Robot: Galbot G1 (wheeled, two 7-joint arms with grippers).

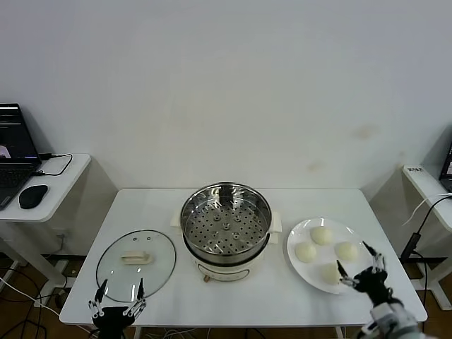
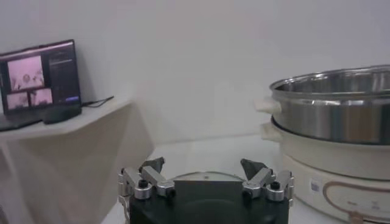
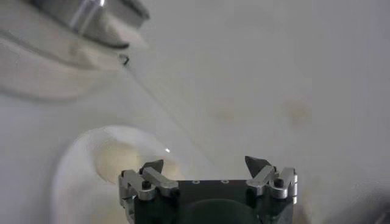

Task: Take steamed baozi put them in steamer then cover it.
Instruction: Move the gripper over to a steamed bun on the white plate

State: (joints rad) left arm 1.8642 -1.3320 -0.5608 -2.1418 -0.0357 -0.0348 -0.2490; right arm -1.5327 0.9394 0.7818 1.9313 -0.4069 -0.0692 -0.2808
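Several cream-white baozi (image 1: pixel 322 235) lie on a white plate (image 1: pixel 294 240) at the table's right. The steel steamer (image 1: pixel 226 224) stands empty on its cream pot base (image 1: pixel 224 270) in the middle. The glass cover (image 1: pixel 135 263) with its cream handle lies flat to the left. My right gripper (image 1: pixel 355 265) hovers open at the plate's near right edge, beside the nearest baozi (image 1: pixel 330 272); the right wrist view shows this gripper (image 3: pixel 204 163) with a baozi (image 3: pixel 122 158) ahead of it. My left gripper (image 1: pixel 121 288) stands open at the cover's near rim; in the left wrist view it (image 2: pixel 204 164) holds nothing.
A side desk with a laptop (image 1: pixel 14 152) and mouse (image 1: pixel 32 195) stands at the left. Another desk edge (image 1: pixel 427 187) with cables is at the right. The steamer's wall (image 2: pixel 341 106) rises close on one side of the left gripper.
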